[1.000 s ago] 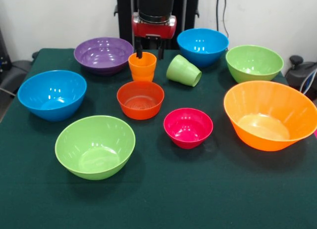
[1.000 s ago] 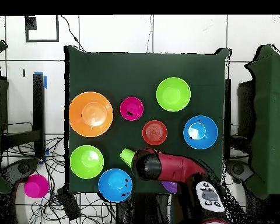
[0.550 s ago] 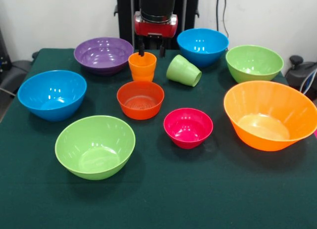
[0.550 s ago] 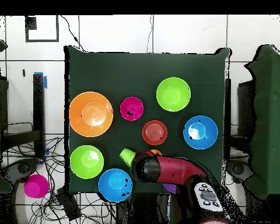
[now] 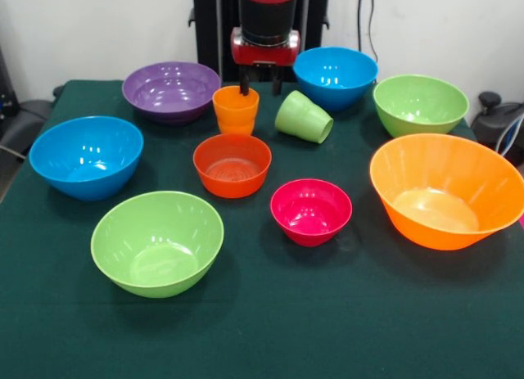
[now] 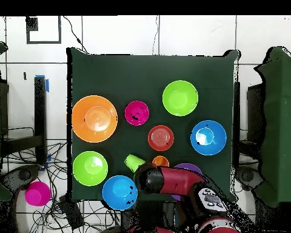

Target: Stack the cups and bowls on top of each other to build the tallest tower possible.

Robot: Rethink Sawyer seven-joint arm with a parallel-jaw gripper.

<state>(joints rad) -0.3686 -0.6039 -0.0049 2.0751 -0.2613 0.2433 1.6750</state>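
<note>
The claw (image 5: 260, 90) was open and held nothing, hanging just above and a little right of the orange cup (image 5: 236, 110), which stood upright behind the small red-orange bowl (image 5: 232, 164).

Front view across table (image 5: 262, 330), overhead straight down, both sharing it

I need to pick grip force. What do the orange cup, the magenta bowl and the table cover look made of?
Orange cup: probably plastic, opaque, semi-matte, with ribbed sides. Magenta bowl: likely glossy plastic, judging by bright highlights inside. Table cover: seemingly dark green cloth or felt, matte, without reflections.
</note>
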